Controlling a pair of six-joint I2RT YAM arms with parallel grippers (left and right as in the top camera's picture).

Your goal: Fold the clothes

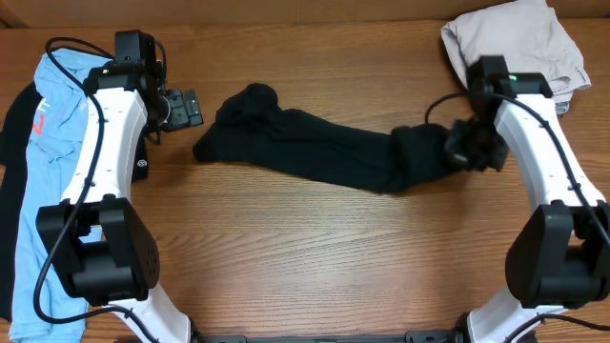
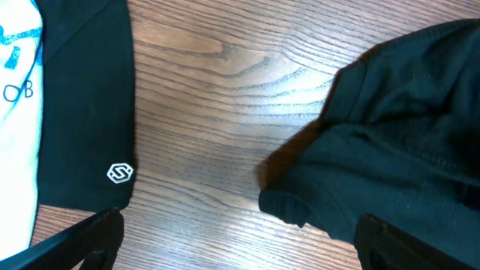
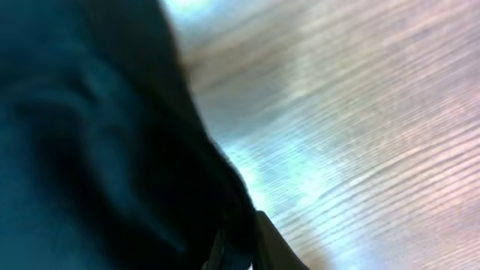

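Operator: Status of black tee [image 1: 324,157]?

Recorder: Bunched into a long, rope-like strip across the middle of the table [image 1: 315,257], running left to right. The left end is a lumpy wad, set slightly farther back. The right end is gathered at the right gripper [image 1: 464,148].

Operator: Right gripper state?

Recorder: Clamped on the tee's right end. Overhead, its fingers are buried in the fabric. The right wrist view is blurred: dark cloth fills the left side, one fingertip [image 3: 266,240] shows at the bottom edge against the cloth, and there is bare wood to the right.

Operator: And the other arm?

Recorder: Left gripper [image 1: 183,108] sits just left of the tee's wad and holds nothing. Jaws are spread wide. In the left wrist view the fingers [image 2: 94,236] stand at the two bottom corners, with wood and a fold of the tee between them. It does not touch the table.

Operator: Remaining garments?

Recorder: Blue tee [image 1: 57,200] lies along the left edge, near to far, partly under the left arm. It rests on top of the logo tee [image 2: 90,90], which is black. Its small white logo [image 2: 120,174] sits by the hem, and a strip of bare wood separates it from the black tee. Beige garments [image 1: 515,43] are piled at the far right corner, just behind the right arm.
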